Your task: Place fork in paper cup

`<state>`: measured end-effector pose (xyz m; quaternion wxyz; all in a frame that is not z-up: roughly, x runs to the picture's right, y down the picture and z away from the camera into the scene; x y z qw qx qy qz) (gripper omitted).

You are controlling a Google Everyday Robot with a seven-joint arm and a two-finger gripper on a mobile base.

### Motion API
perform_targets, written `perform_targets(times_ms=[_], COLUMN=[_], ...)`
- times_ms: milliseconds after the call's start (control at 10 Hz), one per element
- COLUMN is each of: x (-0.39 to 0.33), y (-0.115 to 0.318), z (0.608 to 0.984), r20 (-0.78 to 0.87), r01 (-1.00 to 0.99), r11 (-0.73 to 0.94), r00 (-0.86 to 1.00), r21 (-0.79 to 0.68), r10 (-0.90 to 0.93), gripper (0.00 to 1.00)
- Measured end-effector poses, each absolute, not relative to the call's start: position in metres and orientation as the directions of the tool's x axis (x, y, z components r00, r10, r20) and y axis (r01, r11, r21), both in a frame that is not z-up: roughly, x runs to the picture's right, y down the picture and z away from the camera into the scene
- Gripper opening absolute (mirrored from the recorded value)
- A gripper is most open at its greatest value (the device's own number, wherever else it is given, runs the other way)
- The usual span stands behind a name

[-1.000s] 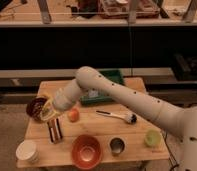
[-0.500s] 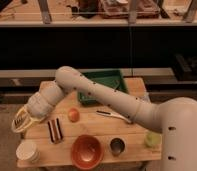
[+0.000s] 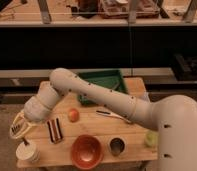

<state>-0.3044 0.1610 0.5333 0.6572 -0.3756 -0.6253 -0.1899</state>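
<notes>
The paper cup (image 3: 28,152) is short and white and stands at the table's front left corner. My gripper (image 3: 18,128) hangs over the table's left edge, just above the cup and slightly to its left. A thin dark sliver (image 3: 25,142) rises from the cup's rim right under the gripper. I cannot tell whether it is the fork. I see no silver fork anywhere else on the table. The arm reaches in from the lower right and bends over the table's back left.
An orange bowl (image 3: 87,151), a steel cup (image 3: 116,146) and a light green cup (image 3: 151,138) stand along the front edge. A brown bar (image 3: 55,130), an orange fruit (image 3: 73,115) and a white-handled utensil (image 3: 114,115) lie mid-table. A green tray (image 3: 103,84) sits at the back.
The gripper has swung left and toward the front from the table's left middle to just above the paper cup. The arm now covers the dark bowl at the left.
</notes>
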Motion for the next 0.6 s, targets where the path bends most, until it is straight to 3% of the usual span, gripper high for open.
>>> perform_targets(times_ms=[600], x=[-0.332], y=[0.19], z=[0.567], r20=[0.947], r01=[0.728], r11=[0.61], r00=[0.187], r21=[-0.313], r10=[0.262], gripper=[0.0])
